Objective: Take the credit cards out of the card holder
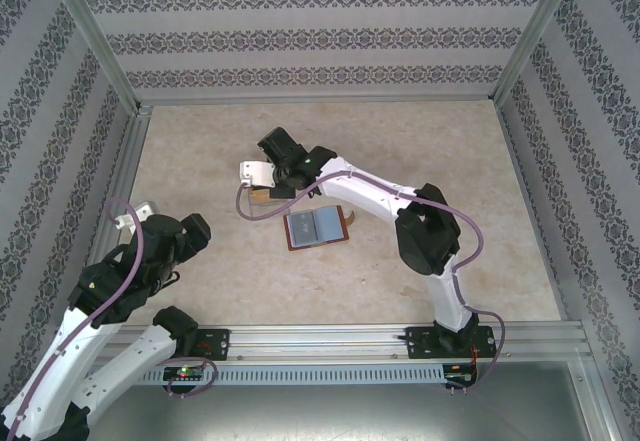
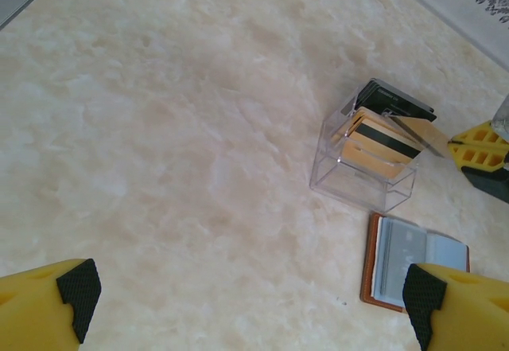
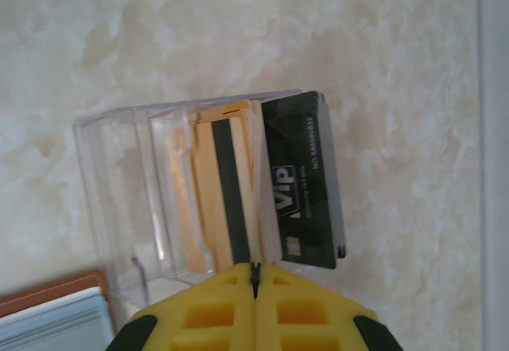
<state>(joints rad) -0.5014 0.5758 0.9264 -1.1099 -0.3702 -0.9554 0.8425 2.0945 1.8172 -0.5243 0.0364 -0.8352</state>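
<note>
Right claw pinched closed; clear plastic box just ahead
Left claw wide; open reddish-brown leather wallet beside its right finger

Left gripper near base, jaws wide apart. Right gripper out forward-left, arm outstretched, jaws pressed together.

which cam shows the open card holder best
Top external: the card holder lies open and whole. Left wrist shows it closer but partly behind the left gripper's fingertip; right wrist catches just one corner.
</note>
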